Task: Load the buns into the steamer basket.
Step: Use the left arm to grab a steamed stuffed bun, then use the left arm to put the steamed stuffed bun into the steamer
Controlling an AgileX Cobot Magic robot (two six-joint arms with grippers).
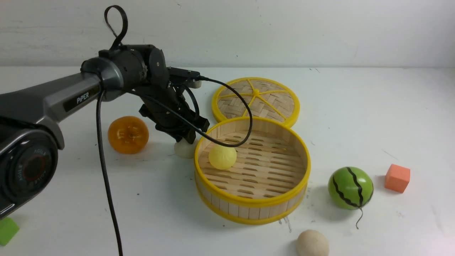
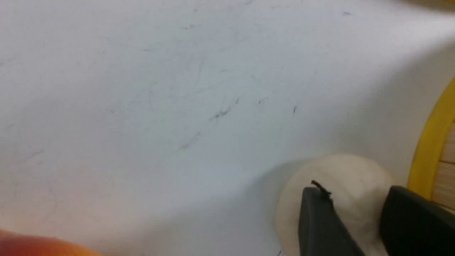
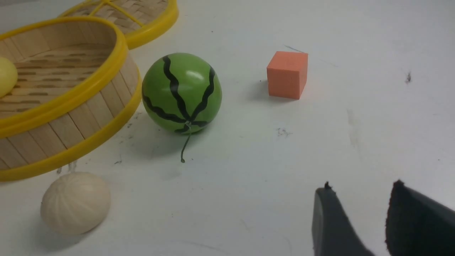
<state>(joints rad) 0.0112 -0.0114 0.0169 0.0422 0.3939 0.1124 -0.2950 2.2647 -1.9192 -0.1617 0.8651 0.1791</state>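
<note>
White tabletop, white wall. From the front, your left gripper (image 1: 187, 138) hangs just over a white bun (image 1: 184, 150) right beside the basket (image 1: 245, 212); I judge it is lined up to grab it. Inside the basket sits only the yellow bun (image 1: 222, 157), and a beige bun (image 1: 312, 243) lies outside, near its front rim. At the left wrist, the jaws stand spread astride that white bun, nothing pinched. At the right wrist, your right gripper (image 3: 360, 192) is spread and empty, well clear of the basket.

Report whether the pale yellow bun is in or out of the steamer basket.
In. The pale yellow bun sits on the slats inside the steamer basket, enclosed by its wall and below its yellow rim.
</note>
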